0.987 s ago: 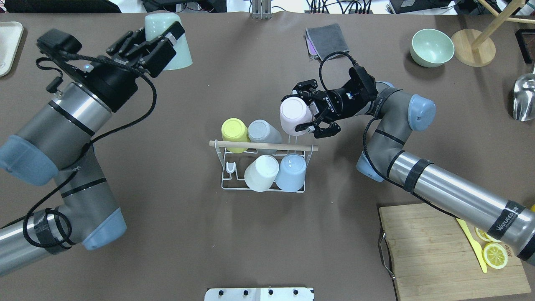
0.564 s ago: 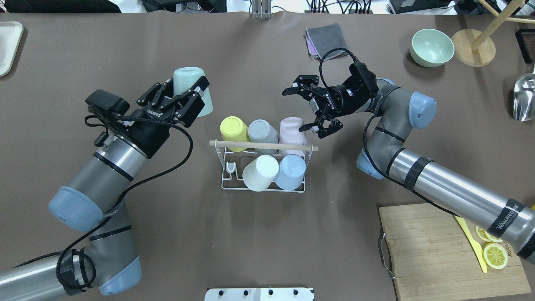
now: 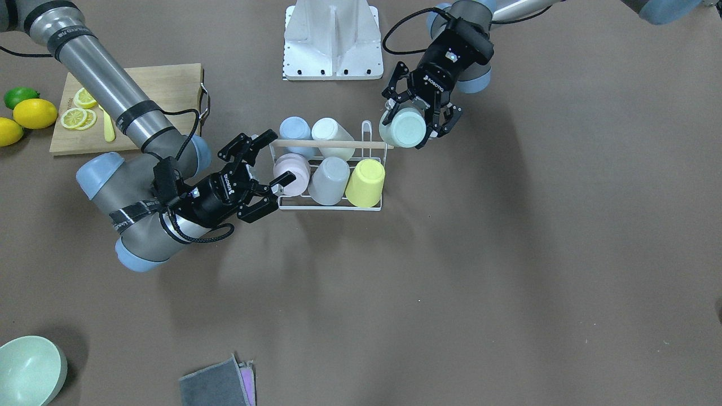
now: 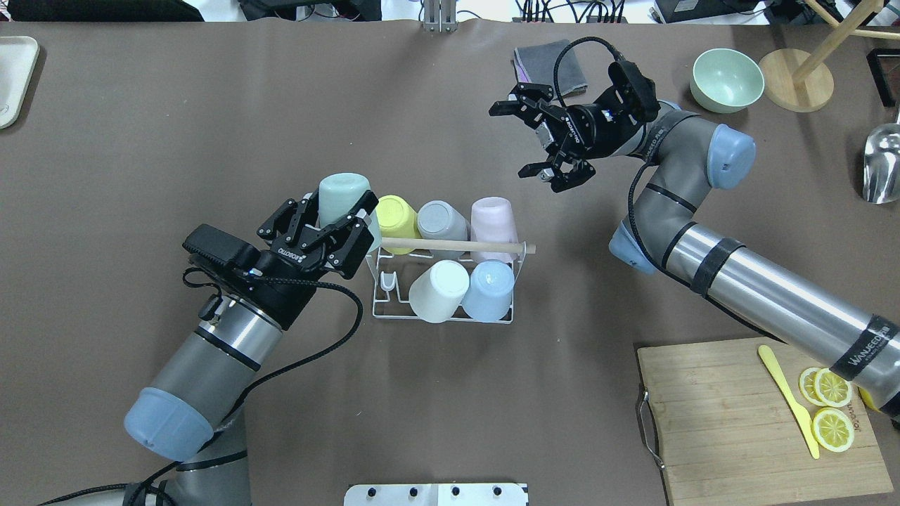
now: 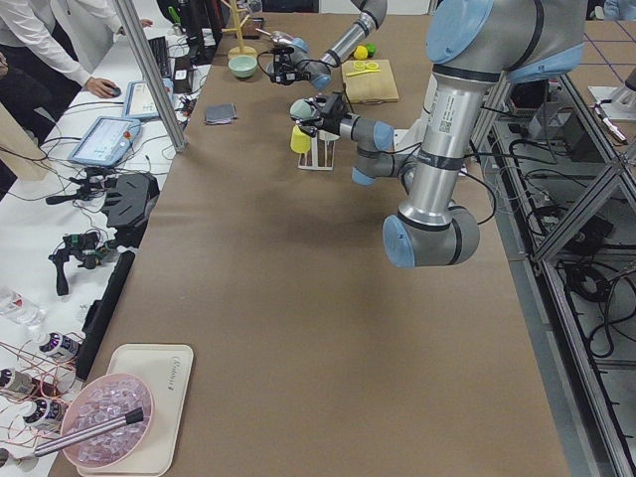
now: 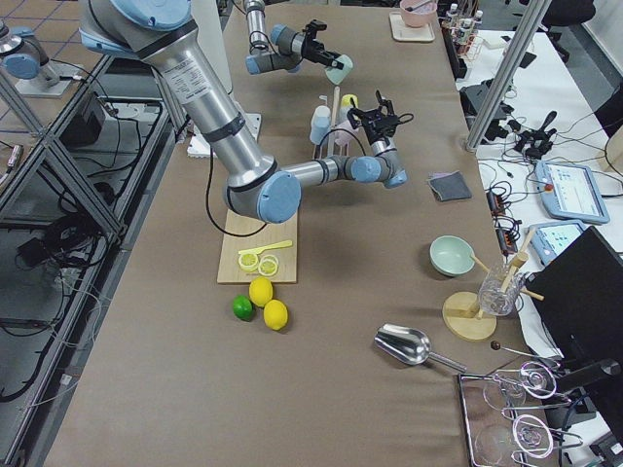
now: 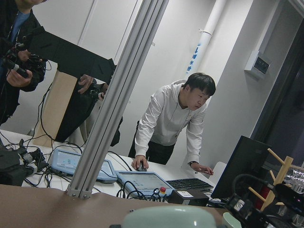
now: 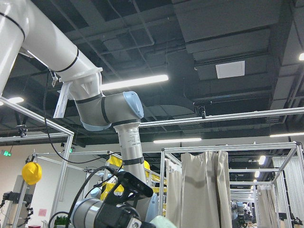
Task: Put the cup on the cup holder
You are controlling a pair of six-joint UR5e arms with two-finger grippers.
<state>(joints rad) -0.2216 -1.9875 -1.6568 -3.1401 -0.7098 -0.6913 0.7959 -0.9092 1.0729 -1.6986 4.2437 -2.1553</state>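
Note:
The white wire cup holder with a wooden dowel handle stands mid-table. Yellow, grey, pink, white and blue cups sit upside down on it. One near-left prong is bare. My left gripper is shut on a mint-green cup, held base-up at the rack's left end beside the yellow cup; the cup also shows in the front view. My right gripper is open and empty, beyond the rack's right end.
A wooden cutting board with lemon slices and a yellow knife lies near right. A green bowl, a wooden stand, a metal scoop and a grey cloth are at the far right. A white tray is far left.
My left gripper carried the mint cup from the far left to the rack's left end. My right gripper let go of the pink cup on the rack and drew back, open.

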